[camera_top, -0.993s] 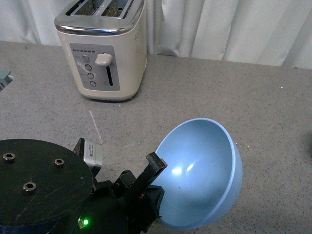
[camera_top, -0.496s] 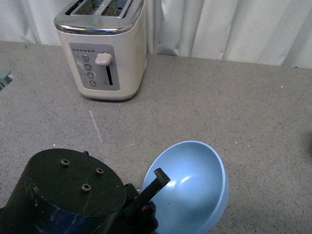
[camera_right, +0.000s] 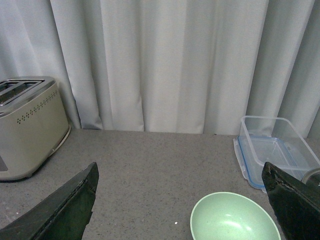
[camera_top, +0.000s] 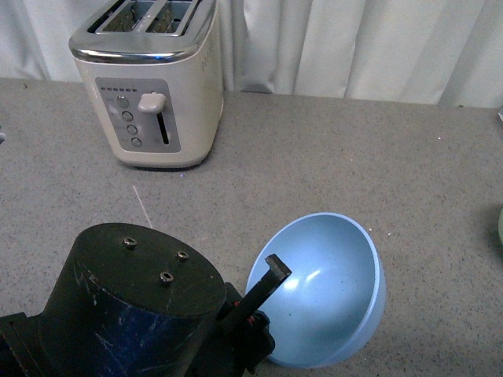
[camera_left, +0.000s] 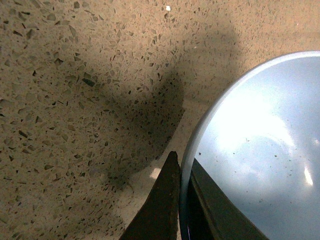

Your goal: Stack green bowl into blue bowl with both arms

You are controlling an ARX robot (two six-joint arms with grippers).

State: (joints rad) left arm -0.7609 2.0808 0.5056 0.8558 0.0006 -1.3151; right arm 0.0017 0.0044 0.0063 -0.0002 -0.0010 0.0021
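Observation:
The blue bowl (camera_top: 334,302) is tilted on its side near the front of the table, with its open side facing left and up. My left gripper (camera_top: 271,276) is shut on its left rim. In the left wrist view the rim of the blue bowl (camera_left: 260,145) runs between the two fingers of the left gripper (camera_left: 182,167), one finger outside and one inside. The green bowl (camera_right: 235,220) sits upright on the table in the right wrist view. My right gripper (camera_right: 182,200) hangs above and short of it, wide open and empty.
A cream toaster (camera_top: 149,86) stands at the back left and also shows in the right wrist view (camera_right: 30,125). A clear plastic container (camera_right: 272,150) sits behind the green bowl. White curtains (camera_right: 165,60) close off the far table edge.
The blue bowl dropped from a high, steeper tilt a second ago to a lower position, then shifted slightly right. The view has shifted, with the toaster now further left.

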